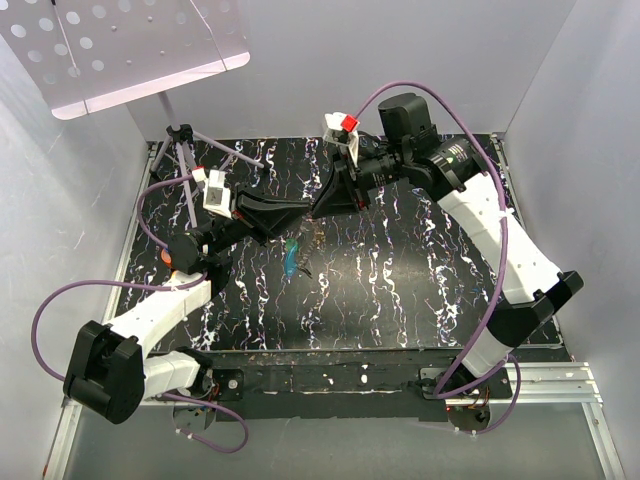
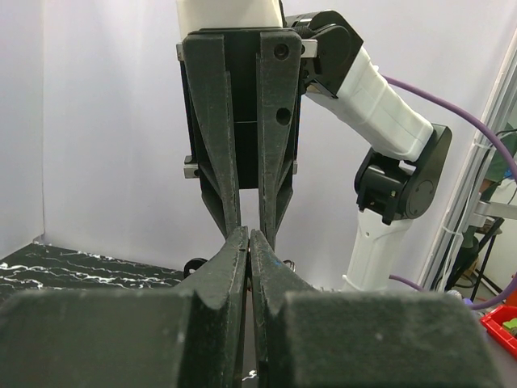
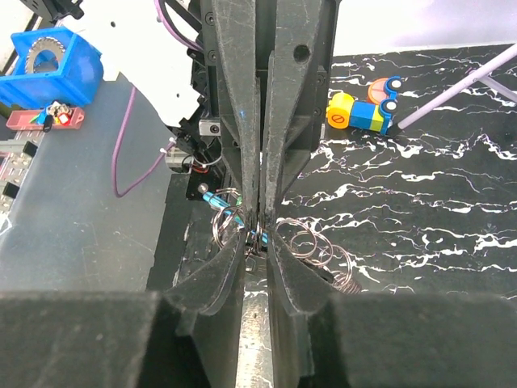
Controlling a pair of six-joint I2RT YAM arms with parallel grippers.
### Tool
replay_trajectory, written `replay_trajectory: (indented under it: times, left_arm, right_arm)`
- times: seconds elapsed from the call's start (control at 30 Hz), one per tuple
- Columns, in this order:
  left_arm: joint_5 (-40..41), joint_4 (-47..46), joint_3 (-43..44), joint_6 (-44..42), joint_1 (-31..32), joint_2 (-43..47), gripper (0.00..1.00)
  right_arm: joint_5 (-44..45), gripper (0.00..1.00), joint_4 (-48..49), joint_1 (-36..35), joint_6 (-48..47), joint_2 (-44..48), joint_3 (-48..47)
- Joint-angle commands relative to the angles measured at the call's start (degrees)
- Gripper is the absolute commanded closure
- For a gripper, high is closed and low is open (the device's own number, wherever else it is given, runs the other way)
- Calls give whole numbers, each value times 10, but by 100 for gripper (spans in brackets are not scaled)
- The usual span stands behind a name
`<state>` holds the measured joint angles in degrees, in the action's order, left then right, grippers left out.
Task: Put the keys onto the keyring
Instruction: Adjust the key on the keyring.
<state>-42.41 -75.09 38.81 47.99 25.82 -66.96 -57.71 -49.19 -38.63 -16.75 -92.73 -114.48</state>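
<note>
- Your left gripper (image 3: 257,212) is clenched completely, its tips right at the keyring (image 3: 229,224). You cannot tell whether the thin wire is really pinched between them. If it is not, the keyring probably slips free at the first tug and falls to the table (image 3: 420,210) below it.
- Your right gripper (image 3: 257,244) meets the keyring from the opposite side, tip to tip with the left. Its jaws stand a narrow slit apart with wire at the gap, and you cannot tell whether they bite on it. If they close off-centre, the wire may flick sideways out of both grips.
- Both sets of fingertips crowd the keyring. A small push along that line would drive finger into finger and could bend the loop or twist it out of line.
- The teal key (image 3: 212,196) sits just beside the keyring, on its far side from the right wrist camera. You cannot tell whether it is threaded on. A jolt could shake it loose.
- A bunch of looped wire coils (image 3: 311,246) lies just on the other side of the keyring. Dragging the keyring that way risks snagging them.
- The fingers hide the keyring's split from both wrist cameras, so you would be judging alignment nearly blind.
</note>
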Motion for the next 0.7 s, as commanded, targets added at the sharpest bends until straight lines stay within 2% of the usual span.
replay_trajectory:
  times: [0.0, 0.13, 0.33, 0.47, 0.57, 0.67]
  left_arm:
    - [23, -117, 2, -15, -2, 22, 100]
    - [29, -112, -3, -24, -2, 28, 100]
    - [34, -104, -8, -32, -2, 35, 100]
    - [30, -82, -11, -39, -2, 44, 100]
    - [8, -19, -8, -46, -12, 63, 100]
    - [-25, 94, 4, -61, -33, 99, 65]
  right_arm:
    - [9, 76, 27, -7, 22, 4, -6]
    - [17, 79, 30, -9, 28, 4, -1]
    - [22, 99, 25, -9, 22, 9, 6]
    - [36, 99, 8, -10, 0, 11, 2]
    - [61, 99, -20, -10, -34, 11, -7]
    - [86, 99, -68, -11, -86, 11, -21]
